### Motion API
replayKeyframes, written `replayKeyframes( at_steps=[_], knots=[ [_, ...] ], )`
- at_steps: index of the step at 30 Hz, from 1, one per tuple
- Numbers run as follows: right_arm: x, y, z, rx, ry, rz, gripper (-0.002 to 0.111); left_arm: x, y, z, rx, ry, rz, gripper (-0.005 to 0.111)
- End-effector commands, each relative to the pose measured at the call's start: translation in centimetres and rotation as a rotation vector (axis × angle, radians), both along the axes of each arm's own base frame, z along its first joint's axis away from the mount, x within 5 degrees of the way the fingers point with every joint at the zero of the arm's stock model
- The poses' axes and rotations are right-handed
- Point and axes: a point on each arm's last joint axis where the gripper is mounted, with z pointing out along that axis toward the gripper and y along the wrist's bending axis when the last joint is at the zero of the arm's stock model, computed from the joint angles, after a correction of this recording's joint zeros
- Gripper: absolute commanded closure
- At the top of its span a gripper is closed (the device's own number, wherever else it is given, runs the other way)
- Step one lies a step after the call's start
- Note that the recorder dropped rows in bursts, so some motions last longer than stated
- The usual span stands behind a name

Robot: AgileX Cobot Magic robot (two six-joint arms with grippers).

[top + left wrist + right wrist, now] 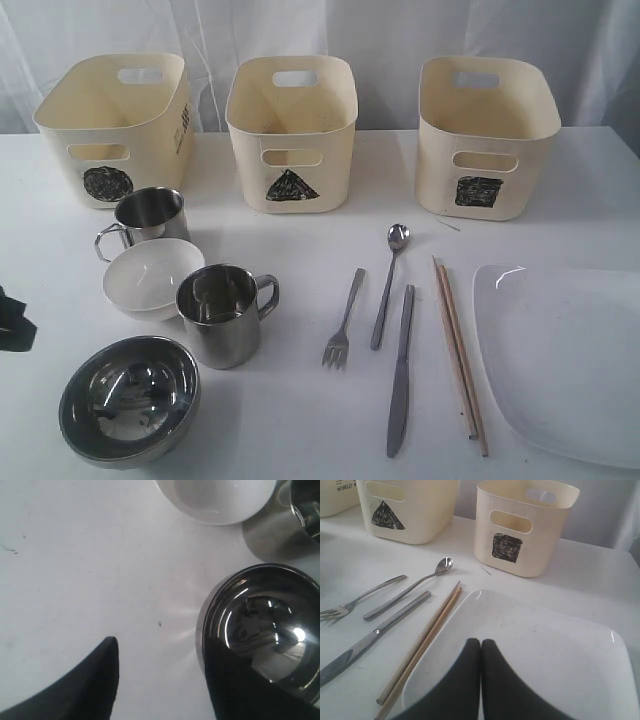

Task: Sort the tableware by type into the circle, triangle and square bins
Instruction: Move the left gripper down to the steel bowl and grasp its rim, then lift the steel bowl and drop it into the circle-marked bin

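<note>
Steel bowl [128, 398] sits front-left on the table [290, 420], just before the nearer mug [222, 312], so with your left gripper [161, 647] spread wide at its rim, straddle that rim, one finger inside, and pinch squarely, while your right gripper [481, 642] hangs closed over the plate [560, 645].

A lab-style test bench: plain white table [270, 420], white curtain [380, 30] behind, triangle-scribbled tub [291, 125].

Your open lane: bare table [300, 385] between front steel mug [222, 315] and fork [343, 322]. The white bowl [152, 278] crowds that mug and rear steel mug [150, 214].
</note>
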Motion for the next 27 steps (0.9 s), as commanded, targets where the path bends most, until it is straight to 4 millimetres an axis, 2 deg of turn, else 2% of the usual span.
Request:
replayKeyframes(
  at_steps=[1, 13, 19, 25, 27],
  knots=[
    [0.0, 0.0, -0.2, 0.002, -0.001, -0.005, 0.108, 1.5, -1.0, -0.9, -0.083, -0.011, -0.047, 0.05],
    [0.0, 0.0, -0.2, 0.002, -0.001, -0.005, 0.108, 2.4, -3.0, -3.1, -0.07, 0.047, -0.162, 0.05],
    [0.0, 0.0, -0.2, 0.002, -0.001, -0.005, 0.108, 2.8, -3.4, -4.1, -0.049, 0.066, -0.195, 0.05],
    [0.0, 0.0, -0.2, 0.02, 0.001, -0.01, 0.108, 3.5, -3.8, -6.1, -0.066, 0.139, -0.204, 0.05],
    [0.0, 0.0, -0.2, 0.02, 0.001, -0.01, 0.108, 3.7, -3.9, -6.8, -0.071, 0.166, -0.204, 0.054]
  ],
)
